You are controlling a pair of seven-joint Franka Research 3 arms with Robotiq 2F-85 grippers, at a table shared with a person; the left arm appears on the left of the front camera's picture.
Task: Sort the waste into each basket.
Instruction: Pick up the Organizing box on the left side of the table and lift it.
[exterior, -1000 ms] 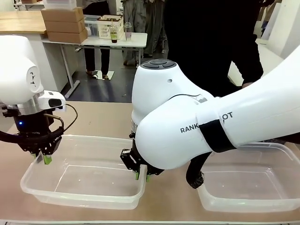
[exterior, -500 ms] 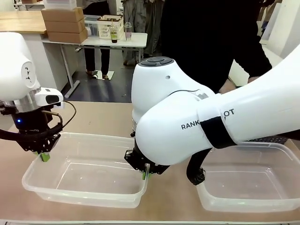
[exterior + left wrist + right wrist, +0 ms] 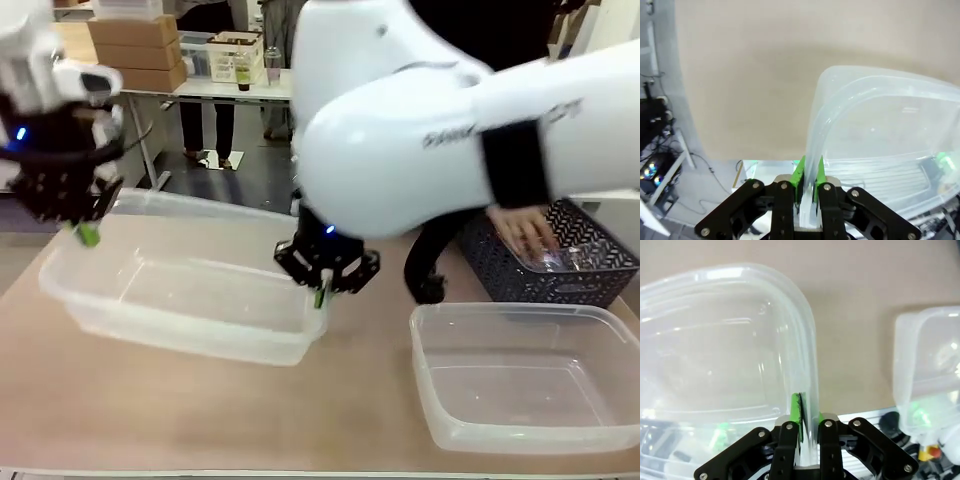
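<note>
Over the table — clear tub pinched at both ends

Above the table (image 3: 200, 420), lifted off it: large clear tub (image 3: 180, 330), hanging tilted with the left end higher than the right. Held at the left short rim by the left gripper (image 3: 88, 233), green pads pressed together on the thin plastic edge. Held at the right short rim by the right gripper (image 3: 321, 293), clamped on the wall in the same way. Under and in front of the tub, bare tabletop, free for moving. To the right, a strip of bare table, then the second clear tub (image 3: 520, 440) at the near right corner, apart from the lifted one. Just behind that, dark lattice basket (image 3: 590, 275), with a person's hand (image 3: 525, 232) inside it over something clear — too blurred to name.

Compared with one second ago: then standing flat on the table, both grippers low at its rims; now raised and tipped, both arms higher. Lattice basket then hidden behind the right arm, now in sight.
</note>
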